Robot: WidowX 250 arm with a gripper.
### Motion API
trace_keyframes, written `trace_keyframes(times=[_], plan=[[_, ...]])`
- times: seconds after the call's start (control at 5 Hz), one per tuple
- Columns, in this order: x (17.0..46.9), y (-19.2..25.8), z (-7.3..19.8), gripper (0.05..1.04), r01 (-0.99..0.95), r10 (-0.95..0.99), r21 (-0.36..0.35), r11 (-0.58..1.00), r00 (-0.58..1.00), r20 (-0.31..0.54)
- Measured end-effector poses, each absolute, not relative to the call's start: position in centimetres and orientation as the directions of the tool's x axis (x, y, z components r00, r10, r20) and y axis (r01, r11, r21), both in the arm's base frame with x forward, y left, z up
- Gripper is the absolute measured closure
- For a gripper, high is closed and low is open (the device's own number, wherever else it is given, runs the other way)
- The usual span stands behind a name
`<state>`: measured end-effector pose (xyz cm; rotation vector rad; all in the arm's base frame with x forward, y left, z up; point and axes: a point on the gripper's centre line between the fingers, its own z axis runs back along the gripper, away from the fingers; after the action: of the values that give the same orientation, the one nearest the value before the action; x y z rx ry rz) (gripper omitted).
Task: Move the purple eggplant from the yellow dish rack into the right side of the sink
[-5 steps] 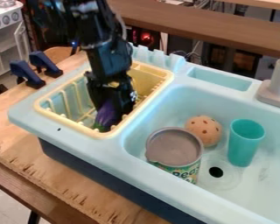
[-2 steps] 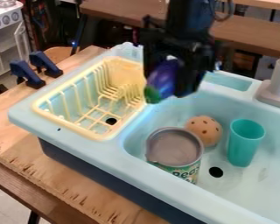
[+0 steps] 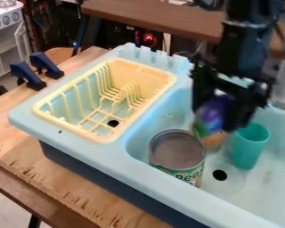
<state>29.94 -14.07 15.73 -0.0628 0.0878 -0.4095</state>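
"Where's the tool (image 3: 219, 116), and what has it got?"

"Over the far side of the basin, pointing down and grasping a smooth purple toy eggplant with a green stem end (image 3: 213, 113). The purple body sits between the fingers; the green end slants down to the left, toward the can."

"How should it handle?"

"Light and fairly stiff, I'd judge, probably plastic. That glossy skin could slip or roll, so the best hold is square across the thick purple middle, not the narrow green end. Nothing about it looks fragile."

"What's close by?"

"A tall can with a grey top and a green label (image 3: 177, 153) stands just below and left of it. Behind the lower end there's a round tan toy bun (image 3: 213, 141), partly hidden, and to the right a teal plastic cup (image 3: 250, 147), upright. Whether the eggplant touches the can or the bun, I can't tell."

"Edges to mind?"

"The can's raised rim and the cup's lip, both near. Farther left, a ridge divides the basin from a pale yellow plastic dish rack (image 3: 146, 71) with upright prongs. The pale blue toy sink (image 3: 109, 164) holds it all, on a wooden tabletop (image 3: 67, 178)."

"And open room?"

"Mostly left, above the ridge and the rack; lower down, the can and cup leave little."
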Motion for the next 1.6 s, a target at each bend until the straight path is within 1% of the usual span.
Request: trace_keyframes(times=[0.2,0.4,0.6,0.8,1.0,1.2,1.4,1.6], plan=[[29.6,-17.0,14.5,0.257,0.456,-0.461,-0.159,0.876,0.888,0.006],[28.7,-18.9,13.5,0.257,0.514,-0.516,-0.159,0.843,0.856,0.033],[27.3,-19.7,12.7,0.257,0.550,-0.549,-0.161,0.819,0.834,0.053],[27.0,-19.9,12.6,0.257,0.558,-0.557,-0.151,0.816,0.829,0.050],[27.1,-20.2,11.7,0.257,0.561,-0.565,-0.145,0.815,0.825,0.017],[27.5,-19.6,10.8,0.191,0.548,-0.555,-0.146,0.824,0.832,-0.011],[28.0,-19.2,10.8,0.068,0.535,-0.543,-0.149,0.832,0.839,-0.019],[28.1,-19.4,10.8,0.073,0.538,-0.545,-0.149,0.829,0.838,-0.006]])
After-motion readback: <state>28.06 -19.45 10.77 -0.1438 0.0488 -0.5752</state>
